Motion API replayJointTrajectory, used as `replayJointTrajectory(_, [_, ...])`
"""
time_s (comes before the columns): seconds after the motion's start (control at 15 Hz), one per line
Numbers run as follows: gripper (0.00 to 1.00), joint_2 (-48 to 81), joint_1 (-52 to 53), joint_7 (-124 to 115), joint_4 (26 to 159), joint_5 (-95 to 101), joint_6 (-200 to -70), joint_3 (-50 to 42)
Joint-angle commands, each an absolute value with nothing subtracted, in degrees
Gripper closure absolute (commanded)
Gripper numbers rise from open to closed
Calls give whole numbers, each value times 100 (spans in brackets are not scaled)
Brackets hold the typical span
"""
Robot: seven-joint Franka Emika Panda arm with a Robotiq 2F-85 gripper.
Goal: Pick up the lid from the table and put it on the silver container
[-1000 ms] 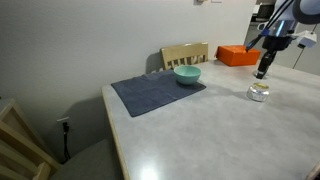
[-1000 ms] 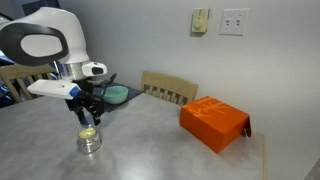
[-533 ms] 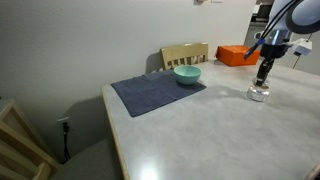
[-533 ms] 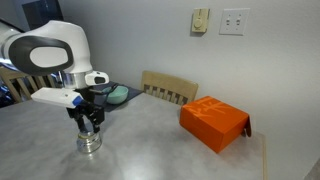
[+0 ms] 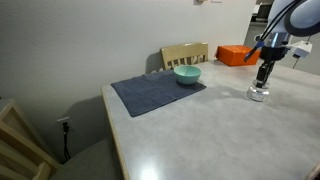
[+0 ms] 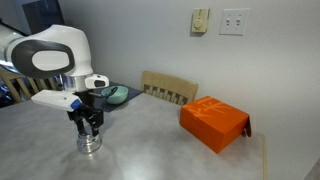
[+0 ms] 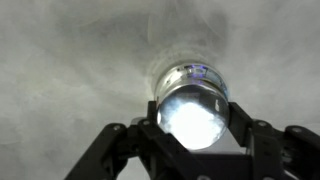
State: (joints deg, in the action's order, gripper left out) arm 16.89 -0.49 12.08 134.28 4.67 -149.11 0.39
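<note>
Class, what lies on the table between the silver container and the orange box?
Nothing. In both exterior views, the table between the silver container and the orange box is bare grey surface.

Exterior views share the table (image 5: pixel 190 125); wrist looks down.

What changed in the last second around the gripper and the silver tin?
The gripper has come down toward the silver container and now sits right over its top. It still holds something between its fingers. The silver container, teal bowl, grey mat and orange box stayed put.
</note>
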Motion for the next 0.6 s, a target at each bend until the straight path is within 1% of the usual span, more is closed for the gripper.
replayJointTrajectory(0.0, [56, 1765, -99, 1161, 13344, 428, -14750, 73])
replayJointTrajectory(0.53, [56, 1788, -49, 1052, 13359, 475, -14710, 67])
